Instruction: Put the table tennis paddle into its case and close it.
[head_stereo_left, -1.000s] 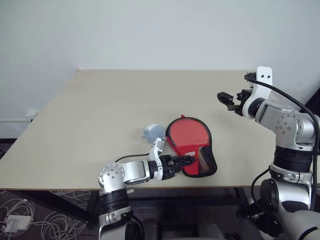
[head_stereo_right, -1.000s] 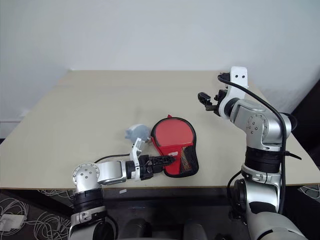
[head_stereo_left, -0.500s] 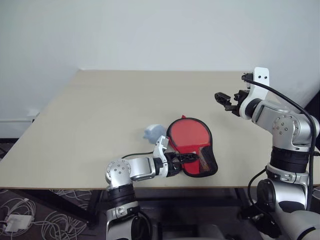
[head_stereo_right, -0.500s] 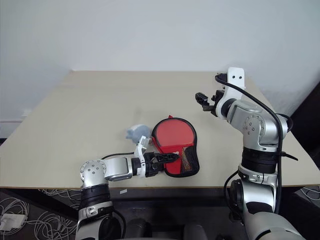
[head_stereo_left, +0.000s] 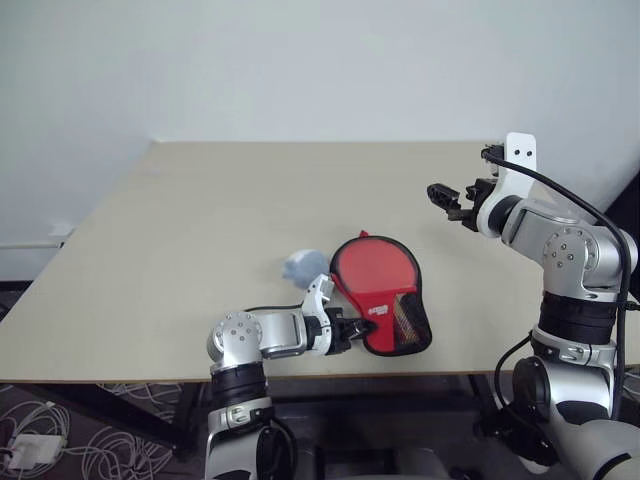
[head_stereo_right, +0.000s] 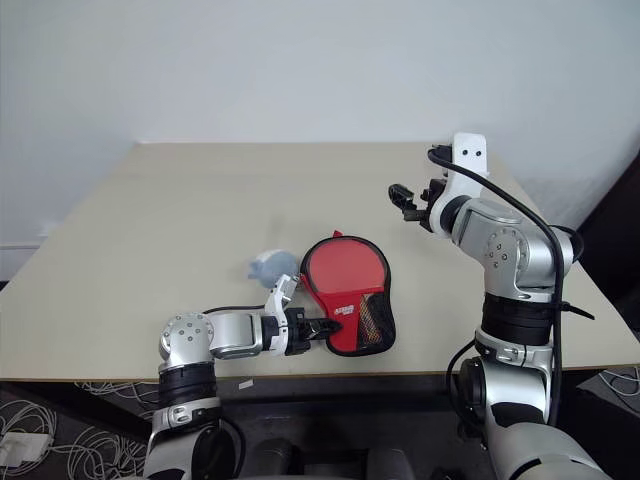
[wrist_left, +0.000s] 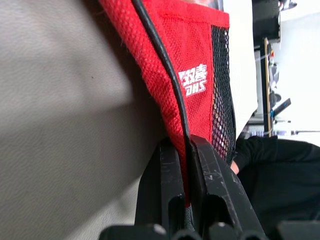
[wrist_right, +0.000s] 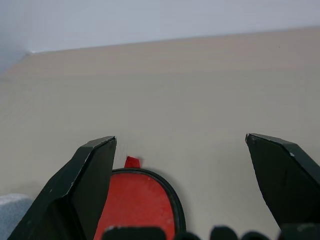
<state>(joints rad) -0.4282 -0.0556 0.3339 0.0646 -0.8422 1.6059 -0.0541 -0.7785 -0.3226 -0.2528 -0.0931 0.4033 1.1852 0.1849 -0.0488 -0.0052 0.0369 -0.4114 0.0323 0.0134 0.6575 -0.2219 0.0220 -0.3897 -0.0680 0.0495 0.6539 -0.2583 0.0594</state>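
Left gripper (wrist_left: 184, 150): I see its two fingers pinched together on the case's edge, the red fabric and black zipper rim caught between them. No gap apart from the fabric itself.
Right gripper (head_stereo_left: 447, 200): I read its fingers (wrist_right: 85, 185) as spread wide, holding nothing and touching nothing. It hangs above the table, at about 2 o'clock from the case and well apart from it.
Case (head_stereo_left: 380, 290): lies flat on the table near the front edge, round end toward 11 o'clock, narrow end with the mesh pocket toward 5 o'clock. The white logo sits just beside the mesh. The left gripper grips it at about 7 o'clock on its rim.
Paddle: I cannot tell it apart from the red case in these views, so I cannot say whether it lies inside.
Grey object (head_stereo_left: 304, 265): a small pale lump on the table, just beside the case at about 9 to 10 o'clock. I cannot tell what it is.
Table (head_stereo_left: 200, 220): beige top, bearing the case and the grey object.
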